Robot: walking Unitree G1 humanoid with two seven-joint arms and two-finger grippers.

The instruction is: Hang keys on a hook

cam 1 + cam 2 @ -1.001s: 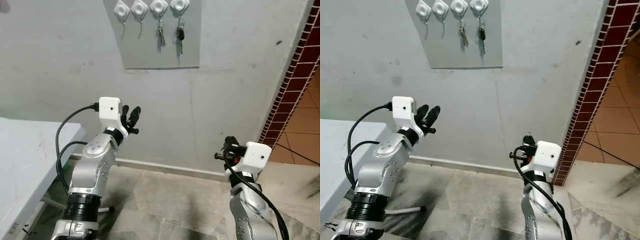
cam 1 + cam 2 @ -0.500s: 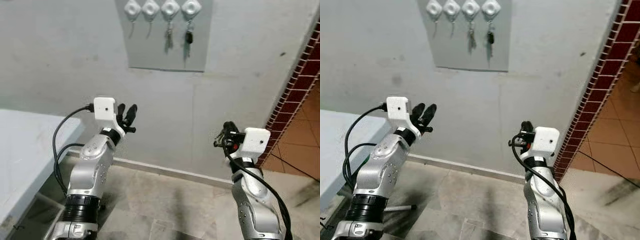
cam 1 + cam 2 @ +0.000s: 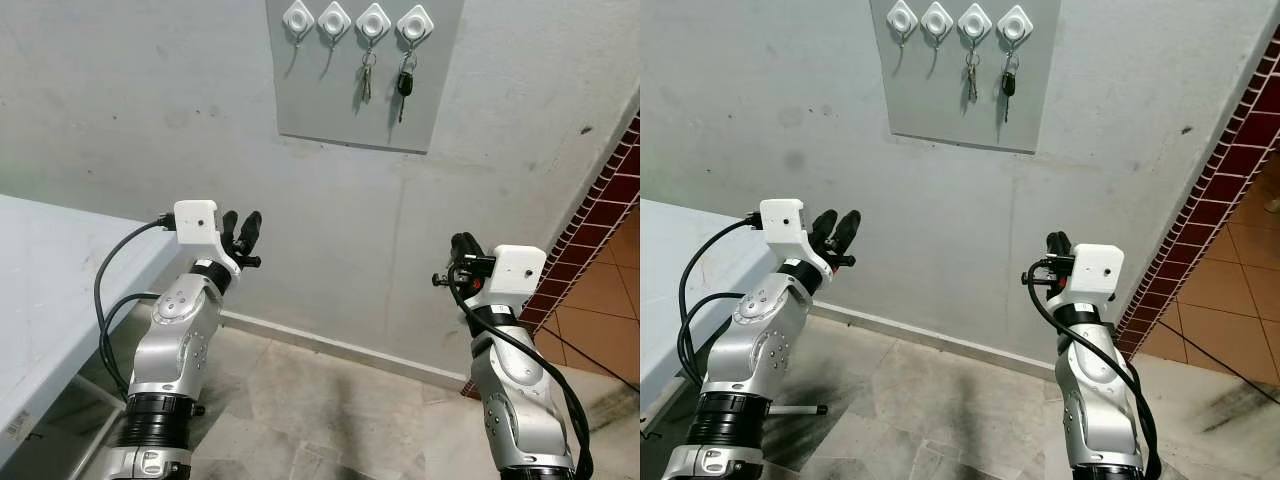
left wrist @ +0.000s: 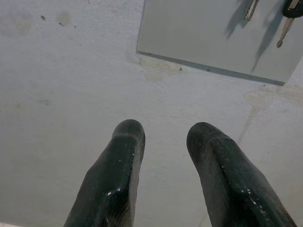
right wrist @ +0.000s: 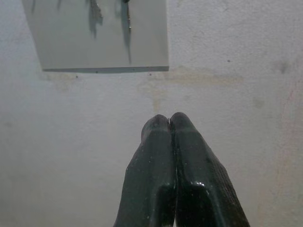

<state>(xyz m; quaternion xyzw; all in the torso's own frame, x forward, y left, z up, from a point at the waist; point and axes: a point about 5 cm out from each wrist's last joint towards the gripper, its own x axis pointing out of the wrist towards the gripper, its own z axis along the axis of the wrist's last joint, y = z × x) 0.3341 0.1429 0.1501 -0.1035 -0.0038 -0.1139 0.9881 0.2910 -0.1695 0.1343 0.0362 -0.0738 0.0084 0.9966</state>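
I see two sets of keys point(image 3: 367, 80) hanging on the two right-hand hooks point(image 3: 374, 20) of the grey board point(image 3: 350, 115) high on the wall. My left gripper point(image 3: 240, 228) is raised below it, fingers point(image 4: 118, 175) spread apart and empty. My right gripper point(image 3: 462, 250) has its fingers pressed together, empty. The bench point(image 3: 50, 290) stands at left.

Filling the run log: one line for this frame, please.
left gripper: open, empty, raised toward wall | right gripper: shut, empty | hooks: two right ones hold keys, two left ones bare
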